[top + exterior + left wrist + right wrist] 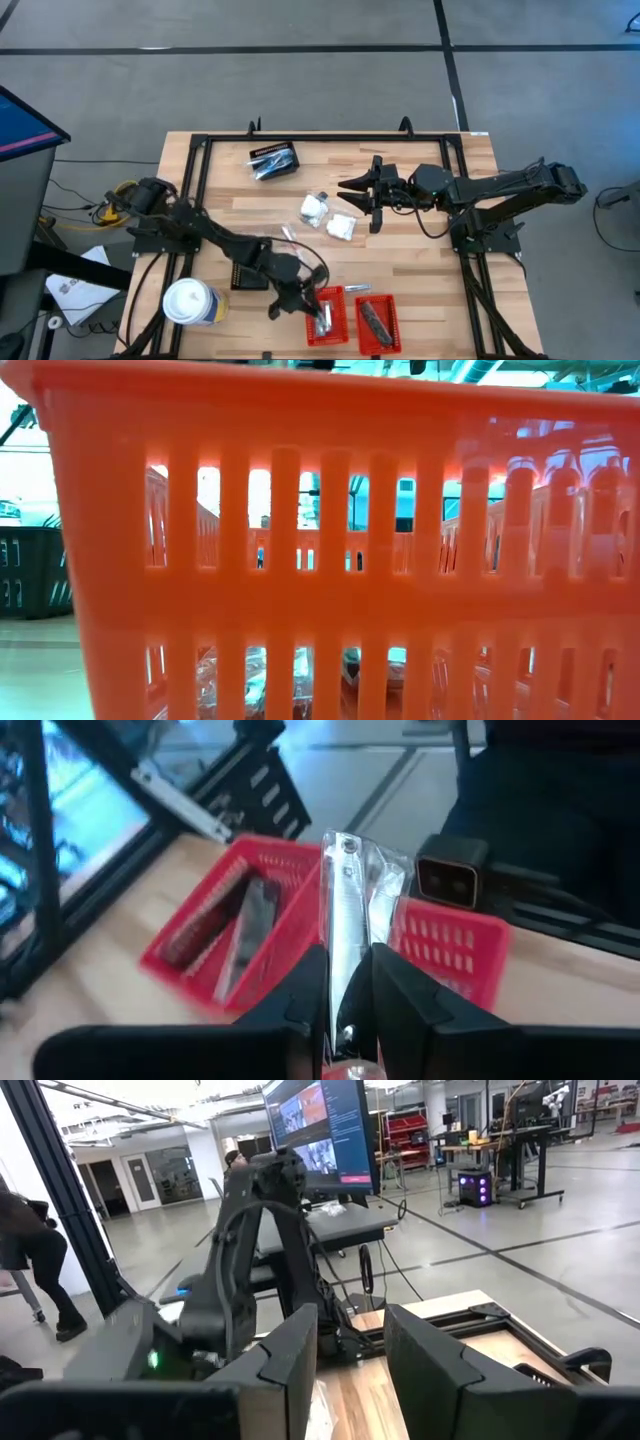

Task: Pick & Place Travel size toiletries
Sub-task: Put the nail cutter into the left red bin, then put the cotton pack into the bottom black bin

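Left end effector (pixel 348 995): pinching silvery sachet (pixel 350 900) by its lower edge.
Sachet: light, thin, likely slippery; grip flat.
Right end effector (pixel 350 1370): spread, empty.

Two red baskets (pixel 350 318), a black basket (pixel 274 159), white cup (pixel 188 302).

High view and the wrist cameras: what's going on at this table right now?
The left gripper is shut on a silvery sachet, holding it over the red baskets at the table's near edge; one basket already holds dark sticks. The right gripper hangs open and empty above the middle of the table, near two white packets not yet collected. A black basket with more items sits at the far edge, and a white lidded cup stands beside the left arm.
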`<state>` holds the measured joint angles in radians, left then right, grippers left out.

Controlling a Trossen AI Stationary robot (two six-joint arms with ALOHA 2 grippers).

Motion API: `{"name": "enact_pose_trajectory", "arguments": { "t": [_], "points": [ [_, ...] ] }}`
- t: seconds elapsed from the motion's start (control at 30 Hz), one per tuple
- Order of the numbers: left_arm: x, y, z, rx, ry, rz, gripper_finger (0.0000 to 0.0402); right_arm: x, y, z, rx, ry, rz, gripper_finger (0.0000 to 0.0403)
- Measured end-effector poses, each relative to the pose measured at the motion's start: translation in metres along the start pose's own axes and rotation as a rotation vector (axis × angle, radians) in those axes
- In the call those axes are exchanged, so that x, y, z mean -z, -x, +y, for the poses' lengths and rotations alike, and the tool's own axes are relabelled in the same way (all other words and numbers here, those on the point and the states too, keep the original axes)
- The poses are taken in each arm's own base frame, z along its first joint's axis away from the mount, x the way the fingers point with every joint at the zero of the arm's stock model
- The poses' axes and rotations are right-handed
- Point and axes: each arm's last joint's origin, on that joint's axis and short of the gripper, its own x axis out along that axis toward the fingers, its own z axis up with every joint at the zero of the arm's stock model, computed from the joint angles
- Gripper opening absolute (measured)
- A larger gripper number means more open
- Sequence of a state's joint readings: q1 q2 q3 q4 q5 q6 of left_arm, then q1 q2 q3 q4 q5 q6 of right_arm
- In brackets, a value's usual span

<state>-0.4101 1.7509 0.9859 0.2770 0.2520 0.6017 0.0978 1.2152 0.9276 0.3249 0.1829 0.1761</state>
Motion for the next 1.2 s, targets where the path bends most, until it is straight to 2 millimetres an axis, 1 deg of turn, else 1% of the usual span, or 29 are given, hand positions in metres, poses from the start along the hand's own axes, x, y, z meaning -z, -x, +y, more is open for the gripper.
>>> {"name": "enact_pose_trajectory", "arguments": {
  "t": [0.1,0.2,0.37,0.5,0.6,0.7,0.83,0.93,1.03,1.2],
  "points": [
    [0.012,-0.017,-0.002,0.031,-0.013,-0.045,0.0048,0.0,0.0,0.0,0.0,0.0,-0.001,0.0113],
    [0.019,-0.025,0.003,0.074,0.023,-0.073,0.0048,0.0,0.0,0.001,-0.002,-0.003,0.0,0.0113],
    [0.024,-0.028,0.007,0.101,0.075,-0.082,0.0053,0.001,0.0,0.002,-0.007,-0.007,0.004,0.0113],
    [0.023,-0.028,0.007,0.1,0.072,-0.089,0.0094,0.001,0.0,0.002,-0.006,-0.007,0.005,0.0113],
    [0.023,-0.028,0.007,0.1,0.078,-0.088,0.0114,0.001,0.0,0.002,-0.006,-0.007,0.005,0.0113],
    [0.023,-0.028,0.007,0.101,0.081,-0.087,0.0119,0.001,0.0,0.002,-0.006,-0.007,0.005,0.0113],
    [0.023,-0.028,0.007,0.099,0.081,-0.086,0.0113,0.001,0.0,0.002,-0.006,-0.007,0.005,0.0113],
    [0.023,-0.028,0.008,0.068,0.075,-0.067,0.0108,0.001,0.0,0.002,-0.006,-0.007,0.005,0.0113],
    [0.024,-0.027,0.01,-0.003,0.077,-0.027,0.0106,0.001,0.0,0.002,-0.006,-0.007,0.006,0.0113],
    [0.025,-0.026,0.014,-0.134,0.171,0.049,0.0105,0.001,0.0,0.002,-0.005,-0.006,0.012,0.0113]
  ]
}}
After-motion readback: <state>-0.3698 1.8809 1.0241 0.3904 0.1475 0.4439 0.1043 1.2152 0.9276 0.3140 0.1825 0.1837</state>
